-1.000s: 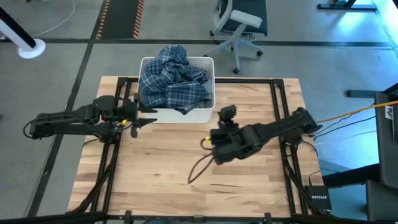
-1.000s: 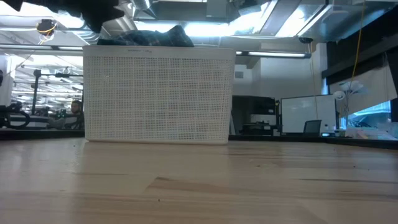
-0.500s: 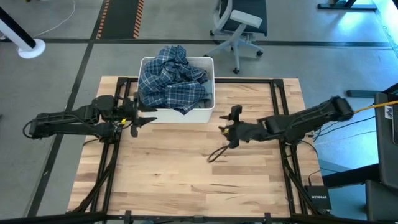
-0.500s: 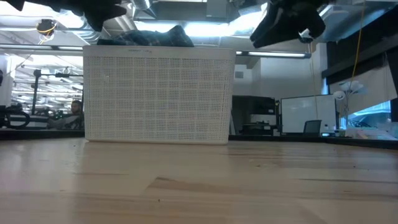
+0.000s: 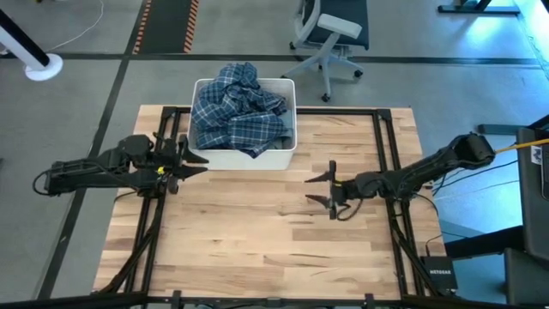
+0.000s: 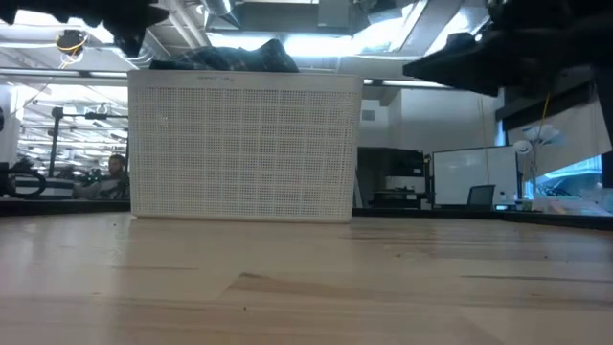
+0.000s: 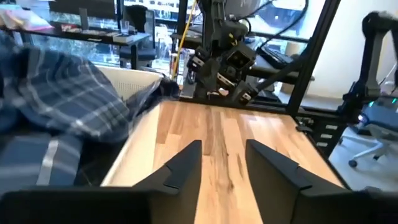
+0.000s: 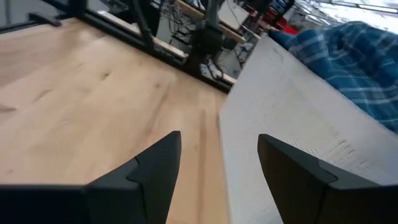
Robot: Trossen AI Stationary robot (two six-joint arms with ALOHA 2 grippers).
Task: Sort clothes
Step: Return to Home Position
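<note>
The blue-white plaid shirt [image 5: 238, 112] lies heaped in the white bin [image 5: 244, 161] at the table's far middle, with a fold rising above the bin's near rim. A plain grey-blue cloth also shows in the bin. My left gripper [image 5: 199, 163] is open and empty at the bin's near left corner, pointing toward the table's right. In its wrist view [image 7: 224, 155] the shirt [image 7: 56, 93] lies beside it. My right gripper [image 5: 310, 189] is open and empty right of the table's middle, pointing left toward the bin. Its wrist view [image 8: 217, 149] shows the bin wall [image 8: 280, 112] and the shirt [image 8: 348, 56].
Bare wooden table top [image 5: 257, 240] spreads near of the bin and between the two arms. A black frame rail [image 5: 382, 146] runs along the table's sides. An office chair [image 5: 330, 34] stands on the floor behind the table.
My right gripper has come down from high over the table's middle and moved a little toward the near edge, turning level so that it points left. My left gripper has drawn back a little toward the left edge. The shirt and the bin have stayed still.
</note>
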